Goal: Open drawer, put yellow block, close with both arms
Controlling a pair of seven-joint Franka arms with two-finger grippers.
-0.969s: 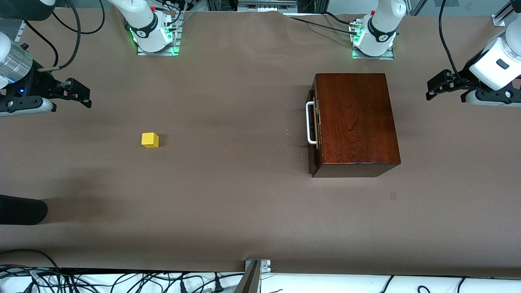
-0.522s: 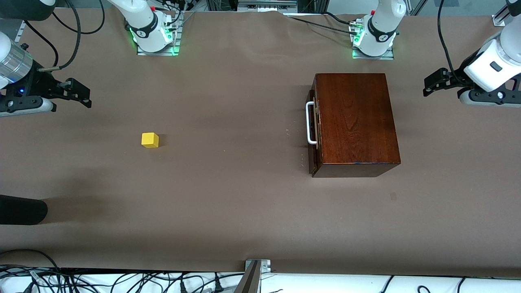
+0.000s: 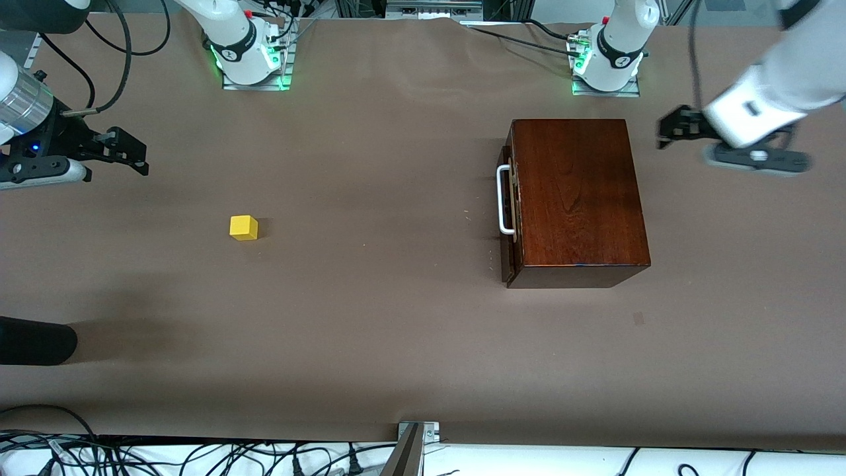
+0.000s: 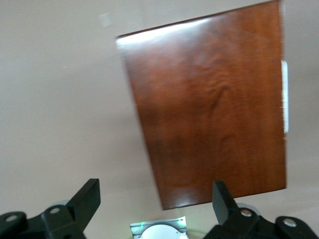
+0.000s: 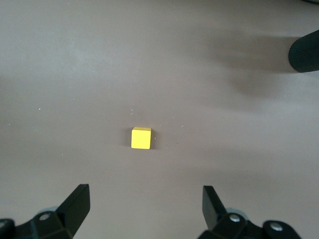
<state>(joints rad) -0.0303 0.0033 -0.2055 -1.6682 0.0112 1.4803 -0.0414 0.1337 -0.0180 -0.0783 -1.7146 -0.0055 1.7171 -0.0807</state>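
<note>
The drawer (image 3: 507,199) sits shut in its box, bare table (image 3: 370,297) around it; left tool (image 3: 667,129) hovers open beside the box. The yellow block (image 3: 243,227) lies well apart from the open right tool (image 3: 135,155).

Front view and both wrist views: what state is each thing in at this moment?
drawer: shut, white handle untouched.
yellow block: on the table toward the right arm's end, nothing holding it.
left gripper: open, empty, over the table beside the wooden box.
right gripper: open, empty, waiting over the table.
</note>
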